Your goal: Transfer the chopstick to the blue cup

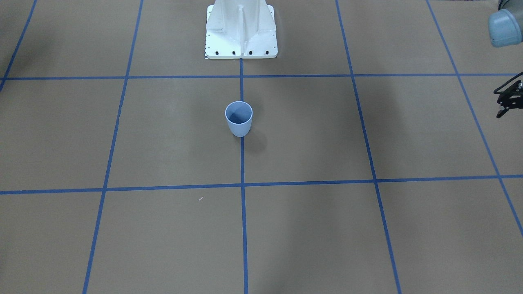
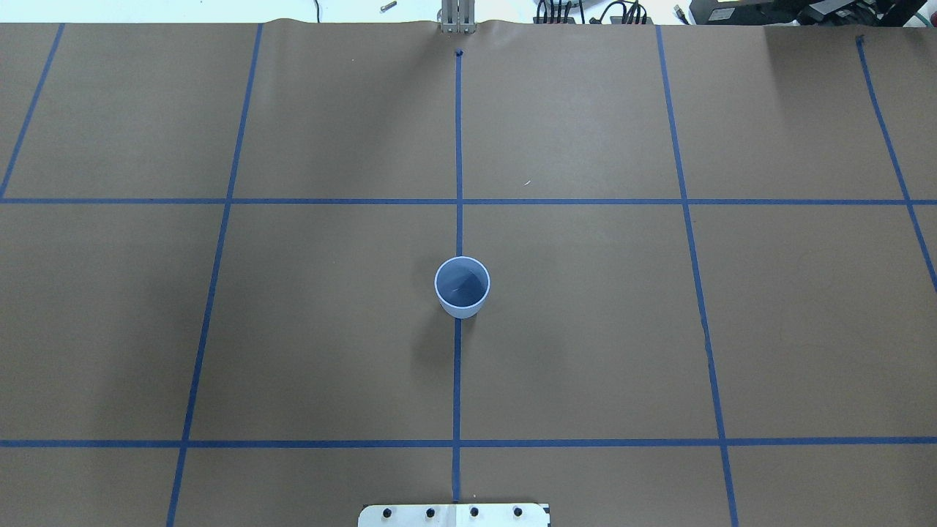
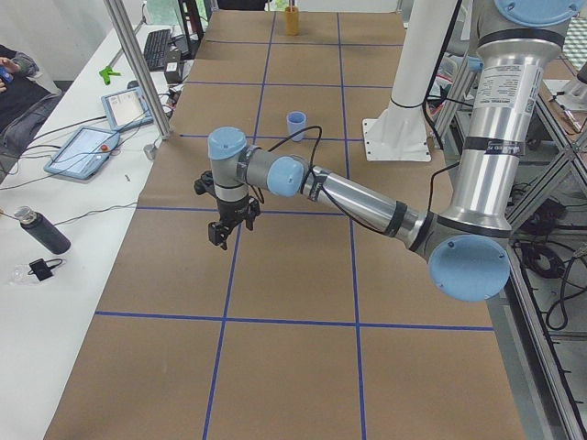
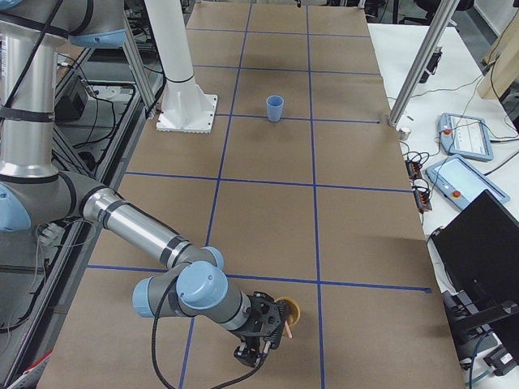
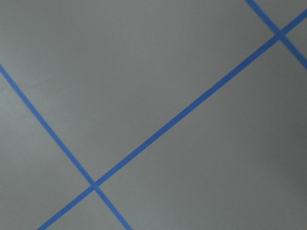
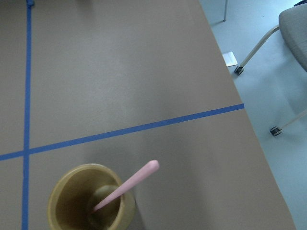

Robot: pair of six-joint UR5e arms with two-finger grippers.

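– Where's the right gripper (image 4: pixel 253 350) from where you stand?

– Well above the near end of the brown paper-covered surface (image 2: pixel 585 329), just beside a mustard-yellow round cup (image 6: pixel 64 191). Its fingers are spread. It shows from above in the right camera.

– And the chopstick?

– The pink chopstick (image 6: pixel 127 184) is in that mustard cup. Its lower end rests on the bottom and it leans, with the upper end poking out past the rim. Nothing is touching it.

– The left gripper (image 3: pixel 221 236)?

– At the other end, hanging above the surface near a crossing of the blue tape lines (image 5: pixel 158 132). It carries nothing. The front camera cuts it off at the edge, so I can't say whether it's spread or closed.

– The target?

– The light blue plastic cup (image 2: pixel 462 287) stands upright in the middle, right on the centre tape line. It's a little way out from the white robot base (image 1: pixel 241 30), well apart from both grippers, and empty inside.
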